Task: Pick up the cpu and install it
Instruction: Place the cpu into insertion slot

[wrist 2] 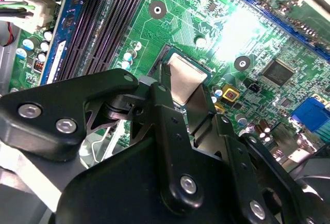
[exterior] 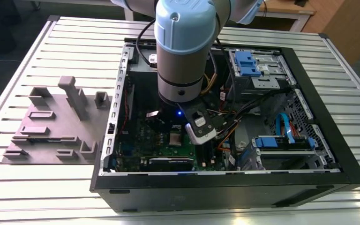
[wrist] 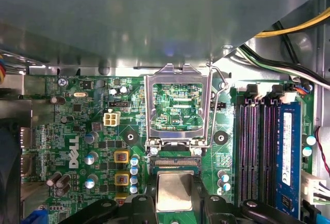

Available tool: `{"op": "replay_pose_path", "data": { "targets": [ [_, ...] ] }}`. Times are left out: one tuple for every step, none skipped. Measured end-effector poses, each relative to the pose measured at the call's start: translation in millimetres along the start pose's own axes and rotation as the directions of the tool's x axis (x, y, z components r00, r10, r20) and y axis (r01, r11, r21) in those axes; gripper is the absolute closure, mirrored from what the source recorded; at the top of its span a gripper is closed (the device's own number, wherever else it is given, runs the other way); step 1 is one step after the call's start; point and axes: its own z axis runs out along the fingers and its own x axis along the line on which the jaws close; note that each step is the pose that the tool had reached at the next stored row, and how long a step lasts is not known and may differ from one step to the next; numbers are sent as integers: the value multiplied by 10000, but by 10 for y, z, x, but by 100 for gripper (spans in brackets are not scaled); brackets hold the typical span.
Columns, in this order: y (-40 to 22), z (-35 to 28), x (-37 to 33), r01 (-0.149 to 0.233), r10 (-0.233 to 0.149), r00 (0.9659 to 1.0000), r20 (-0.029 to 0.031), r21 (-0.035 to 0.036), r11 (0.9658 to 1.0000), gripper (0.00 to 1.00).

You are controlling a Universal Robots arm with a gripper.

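The cpu [wrist: 174, 190] [wrist 2: 184, 78] is a small silvery square held low over the green motherboard [wrist: 93, 126] inside the black computer case [exterior: 333, 159]. My gripper [wrist: 174, 195] [wrist 2: 183, 92] is shut on it, one black finger [wrist: 148, 193] on each side. The chip sits at the socket, whose edge [wrist 2: 178, 53] shows just past it. The socket's metal load plate [wrist: 175, 108] stands flipped open beyond it. I cannot tell whether the chip rests fully in the socket. In the exterior view the arm [exterior: 183, 51] reaches straight down into the case.
Memory slots [wrist: 252, 146] and a blue memory stick [wrist: 287, 157] run beside the socket. Yellow and black cables [wrist: 296, 28] and a grey metal box [wrist: 129, 17] lie past the load plate. A grey fixture block [exterior: 55, 122] sits on the slatted table at the exterior view's left.
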Motion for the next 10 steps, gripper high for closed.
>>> {"op": "replay_pose_path", "data": {
  "targets": [
    [0, 0, 0, 36, -36, 10000, 0, -2, 10000, 62],
    [0, 0, 0, 60, -60, 10000, 0, -3, 10000, 62],
    [0, 0, 0, 61, -61, 10000, 1, -4, 10000, 62],
    [0, 0, 0, 63, -63, 10000, 0, -3, 10000, 62],
    [0, 0, 0, 64, -64, 10000, 0, -3, 10000, 62],
    [0, 0, 0, 65, -65, 10000, 0, -3, 10000, 62],
    [0, 0, 0, 65, -65, 10000, 0, -4, 10000, 62],
    [0, 0, 0, 66, -66, 10000, 0, -3, 10000, 62],
    [0, -1, 0, 66, -66, 10000, 0, -2, 10000, 62],
    [-1, 0, 0, 65, -65, 10000, 0, -3, 10000, 62]
  ]
}}
